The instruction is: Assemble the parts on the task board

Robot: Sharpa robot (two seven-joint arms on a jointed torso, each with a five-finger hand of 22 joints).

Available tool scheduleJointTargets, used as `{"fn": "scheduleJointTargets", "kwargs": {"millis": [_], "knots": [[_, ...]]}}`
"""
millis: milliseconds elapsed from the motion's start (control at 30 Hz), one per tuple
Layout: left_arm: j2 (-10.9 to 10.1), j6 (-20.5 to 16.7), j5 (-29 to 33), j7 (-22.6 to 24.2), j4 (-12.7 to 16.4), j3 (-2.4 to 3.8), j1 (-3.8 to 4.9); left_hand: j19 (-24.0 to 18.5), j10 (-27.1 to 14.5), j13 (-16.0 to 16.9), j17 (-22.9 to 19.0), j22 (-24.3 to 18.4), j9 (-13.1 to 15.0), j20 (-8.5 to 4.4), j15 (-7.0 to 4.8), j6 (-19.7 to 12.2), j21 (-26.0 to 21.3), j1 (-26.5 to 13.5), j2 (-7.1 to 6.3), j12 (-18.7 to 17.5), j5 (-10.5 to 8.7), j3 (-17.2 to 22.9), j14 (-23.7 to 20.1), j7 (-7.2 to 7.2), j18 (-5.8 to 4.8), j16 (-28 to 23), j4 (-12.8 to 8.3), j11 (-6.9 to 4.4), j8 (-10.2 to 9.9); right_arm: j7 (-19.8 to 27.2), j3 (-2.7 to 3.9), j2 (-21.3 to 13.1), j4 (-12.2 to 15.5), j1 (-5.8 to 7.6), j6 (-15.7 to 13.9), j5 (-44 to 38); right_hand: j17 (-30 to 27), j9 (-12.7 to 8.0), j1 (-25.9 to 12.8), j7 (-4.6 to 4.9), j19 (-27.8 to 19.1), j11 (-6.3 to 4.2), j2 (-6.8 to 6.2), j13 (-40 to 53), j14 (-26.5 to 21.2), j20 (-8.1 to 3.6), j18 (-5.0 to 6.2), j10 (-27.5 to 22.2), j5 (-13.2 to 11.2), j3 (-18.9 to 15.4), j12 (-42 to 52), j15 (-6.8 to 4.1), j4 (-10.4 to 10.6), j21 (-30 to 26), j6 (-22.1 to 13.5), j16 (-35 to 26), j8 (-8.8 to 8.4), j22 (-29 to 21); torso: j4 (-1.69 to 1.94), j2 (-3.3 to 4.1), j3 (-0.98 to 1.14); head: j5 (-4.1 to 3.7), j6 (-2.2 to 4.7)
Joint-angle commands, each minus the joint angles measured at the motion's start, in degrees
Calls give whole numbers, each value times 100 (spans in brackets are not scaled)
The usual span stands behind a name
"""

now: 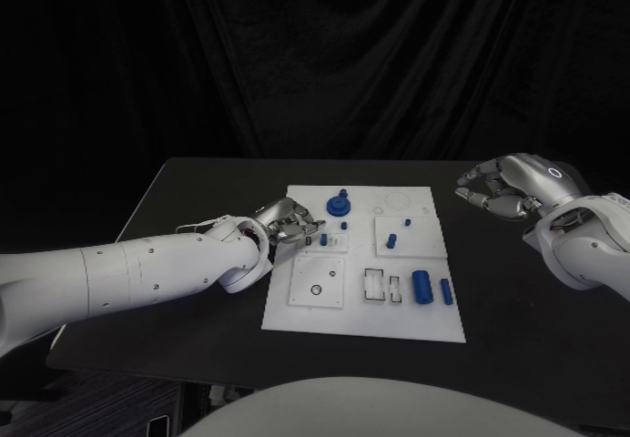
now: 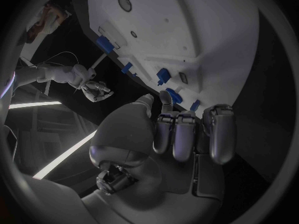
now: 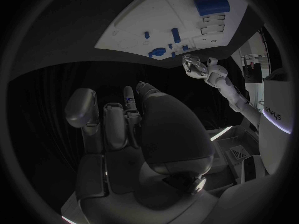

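left hand (image 1: pixel 287 221) fingers curled, grip content cannot be told, set at task board (image 1: pixel 296 300) upper-left edge | small blue parts (image 1: pixel 323 239) just right of it | right hand (image 1: pixel 505 187) curled empty, well off upper right, counter (image 1: pixel 525 337) side | left is nearer

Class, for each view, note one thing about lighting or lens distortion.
Head view: the white rectangular task board is brightly lit against a dark table and backdrop. Left wrist view: fisheye bends the board's straight edges. Right wrist view: the silver right hand sits dim, in shadow.
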Motion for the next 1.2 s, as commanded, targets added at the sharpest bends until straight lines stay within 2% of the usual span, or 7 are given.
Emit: {"fn": "scheduleJointTargets", "kwargs": {"millis": [33, 300, 533, 833, 900, 1067, 1200], "knots": [[-34, -416, 34, 493, 73, 8, 107, 88, 591, 1510, 1509, 1228, 130, -12, -43, -57, 54, 122, -1, 21, 31, 42, 585, 1, -93, 16, -4, -48, 25, -82, 4, -6, 8, -11, -52, -20, 229, -6, -28, 0, 43, -14, -34, 358, 90, -11, 23, -1, 10, 21, -33, -12, 1, -22, 47, -14, -28, 764, -2, -3, 1, -3, 0], [-130, -89, 34, 488, 65, 7, 514, 126, 591, 1510, 1509, 1249, 87, -24, -49, -183, 121, 576, -87, 21, 17, 183, 585, 7, -110, 16, -70, -49, -16, -95, 4, -20, 15, -10, -55, -20, 229, -6, -28, 0, 43, -14, -34, 358, 90, -11, 23, -1, 10, 21, -33, -12, 1, -22, 47, -14, -28, 764, -15, -9, 15, 4, 0], [-45, 647, 34, 3, -208, 7, 773, 91, 591, 1510, 1509, 1233, -53, -1, -20, -300, 86, 967, -90, 21, -409, 417, 585, 58, -99, 16, -129, -11, -214, -103, 4, -4, 4, -10, -45, -20, 232, -7, -29, -1, 43, -15, -33, 366, 92, -12, 24, 4, 18, 26, -29, -14, 2, -26, 49, -10, -28, 763, 7, 12, 4, 43, 0], [321, 1327, -216, -404, -942, 6, 848, 73, 591, 1510, 1509, 1224, -102, 36, 21, -328, 64, 894, -114, 21, -824, 406, 585, 118, -94, 16, -49, 40, -280, -77, 4, 13, -3, -10, -43, -20, 234, -8, -25, -2, 46, -16, -35, 370, 93, -13, 23, 7, 24, 29, -28, -14, -1, -18, 50, -7, -28, 765, 3, 10, 1, 128, 0], [402, 1453, -393, -473, -1077, 6, 851, 102, 591, 1510, 1509, 1238, -88, 57, 49, -260, 103, 542, -176, 21, -1155, 199, 585, 152, -105, 16, 141, 70, -244, -71, 4, 13, -4, -10, -46, -20, 234, -8, -25, -2, 46, -16, -35, 370, 93, -13, 23, 7, 24, 29, -28, -14, -1, -18, 50, -7, -28, 765, 2, 11, 3, 145, 0], [583, 1811, -603, -638, -1347, 6, 854, 140, 591, 1510, 1509, 1256, -67, 63, 32, 30, 152, -81, -97, 21, -1207, -177, 585, 97, -116, 16, 169, 36, -148, -61, 4, 17, -4, -10, -50, -20, 239, -9, -18, -4, 50, -18, -42, 373, 96, -13, 21, 11, 38, 33, -26, -16, -6, -9, 51, -1, -28, 767, 3, 6, 4, 155, 0], [674, 2028, -655, -748, -1461, 6, 854, 141, 591, 1510, 1509, 1256, -59, 42, 7, 159, 152, -222, -62, 21, -1181, -300, 585, 57, -115, 16, 166, 5, -127, -56, 4, 19, -6, -11, -52, -20, 237, -10, -12, -4, 50, -19, -44, 373, 96, -14, 22, 11, 48, 37, -26, -17, -9, -9, 52, -3, -28, 767, -9, 6, -5, 169, 0]]}}
